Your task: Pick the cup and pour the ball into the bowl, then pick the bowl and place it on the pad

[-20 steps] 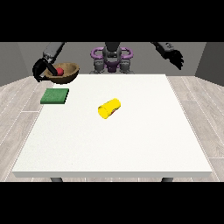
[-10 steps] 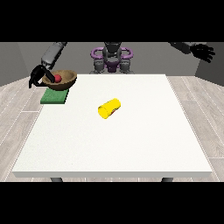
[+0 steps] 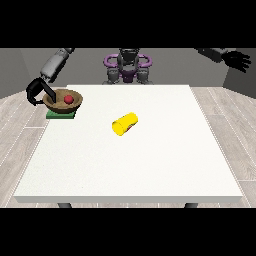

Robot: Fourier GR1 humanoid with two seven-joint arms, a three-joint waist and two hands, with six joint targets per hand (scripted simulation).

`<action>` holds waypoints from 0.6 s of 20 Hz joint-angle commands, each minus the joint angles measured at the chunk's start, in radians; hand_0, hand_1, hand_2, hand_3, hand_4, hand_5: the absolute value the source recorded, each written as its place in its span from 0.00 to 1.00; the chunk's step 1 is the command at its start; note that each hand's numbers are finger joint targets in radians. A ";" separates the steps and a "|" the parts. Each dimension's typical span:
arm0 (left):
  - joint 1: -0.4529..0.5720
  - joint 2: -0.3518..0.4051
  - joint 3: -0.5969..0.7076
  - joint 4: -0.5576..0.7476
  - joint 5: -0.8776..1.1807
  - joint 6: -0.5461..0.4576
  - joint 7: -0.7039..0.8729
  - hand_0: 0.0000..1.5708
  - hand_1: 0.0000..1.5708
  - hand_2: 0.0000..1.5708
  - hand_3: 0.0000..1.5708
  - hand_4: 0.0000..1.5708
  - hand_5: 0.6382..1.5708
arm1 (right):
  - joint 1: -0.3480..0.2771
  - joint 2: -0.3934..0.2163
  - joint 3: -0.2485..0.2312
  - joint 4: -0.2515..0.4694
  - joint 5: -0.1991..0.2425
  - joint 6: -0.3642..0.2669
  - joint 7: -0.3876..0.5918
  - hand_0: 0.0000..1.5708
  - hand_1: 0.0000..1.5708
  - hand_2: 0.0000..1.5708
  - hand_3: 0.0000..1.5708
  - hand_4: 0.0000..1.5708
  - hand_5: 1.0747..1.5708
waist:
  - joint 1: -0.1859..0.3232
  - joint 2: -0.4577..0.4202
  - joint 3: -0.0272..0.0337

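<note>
A brown bowl rests on the green pad at the table's far left, with a red ball inside it. The hand at the view's left is at the bowl's left rim, its fingers curled over that rim. A yellow cup lies on its side near the middle of the table, away from both hands. High off the table's far right corner, the hand at the view's right hangs with its fingers spread and holds nothing.
The white table stretches wide towards the camera. The robot's torso stands behind the far edge. Grey floor surrounds the table.
The bowl with the ball has come down and slightly towards the camera, from above the pad onto it, with the hand at the view's left. The other hand swung outward to the right.
</note>
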 commanded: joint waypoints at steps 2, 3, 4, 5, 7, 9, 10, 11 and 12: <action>-0.017 0.012 -0.005 0.019 -0.001 0.001 0.004 0.00 0.00 0.00 0.00 0.75 0.98 | -0.052 0.001 0.011 0.029 -0.009 0.043 0.013 0.00 0.00 0.27 0.41 0.00 0.78 | -0.003 -0.002 -0.0001; 0.019 -0.011 -0.015 0.000 -0.006 0.003 0.004 0.00 0.00 0.00 0.00 0.75 0.98 | -0.025 0.024 0.012 0.034 -0.007 0.028 -0.010 0.00 0.00 0.23 0.28 0.00 0.68 | 0.001 -0.046 0.0000; -0.004 0.036 0.005 0.031 0.007 -0.014 0.027 0.00 0.00 0.00 0.00 0.75 0.98 | -0.033 -0.015 0.006 0.036 -0.015 0.071 0.006 0.00 0.00 0.12 0.08 0.00 0.64 | -0.015 -0.035 -0.0001; 0.021 -0.080 -0.074 -0.059 -0.039 0.066 0.049 0.00 0.00 0.00 0.00 0.74 0.97 | -0.046 0.017 0.038 0.047 0.015 0.027 0.067 0.00 0.00 0.09 0.06 0.00 0.59 | -0.002 -0.108 0.0002; 0.001 -0.154 -0.149 -0.187 -0.051 0.124 0.158 0.00 0.00 0.00 0.00 0.64 1.00 | -0.035 -0.004 0.032 0.089 0.022 0.039 0.050 0.00 0.00 0.00 0.00 0.00 0.58 | -0.005 -0.169 0.0027; -0.032 -0.178 -0.187 -0.198 -0.035 0.128 0.260 0.00 0.00 0.00 0.00 0.57 0.99 | -0.060 -0.008 0.061 0.084 0.040 0.053 0.119 0.00 0.00 0.00 0.00 0.00 0.56 | 0.001 -0.237 0.0015; 0.012 -0.208 -0.200 -0.193 -0.051 0.122 0.221 0.00 0.00 0.00 0.00 0.57 0.99 | -0.081 -0.054 0.043 0.071 0.020 0.092 0.138 0.00 0.00 0.00 0.00 0.00 0.57 | 0.012 -0.247 0.0006; 0.023 -0.217 -0.213 -0.147 -0.081 0.141 0.219 0.00 0.00 0.00 0.00 0.57 0.99 | -0.106 -0.010 0.092 0.025 0.038 0.113 0.194 0.00 0.00 0.00 0.06 0.17 0.61 | -0.027 -0.326 -0.0014; 0.021 -0.205 -0.209 -0.141 -0.077 0.148 0.258 0.00 0.00 0.00 0.00 0.57 0.99 | -0.116 0.018 0.082 0.008 0.013 0.132 0.167 0.00 0.00 0.00 0.00 0.26 0.62 | -0.030 -0.361 -0.0008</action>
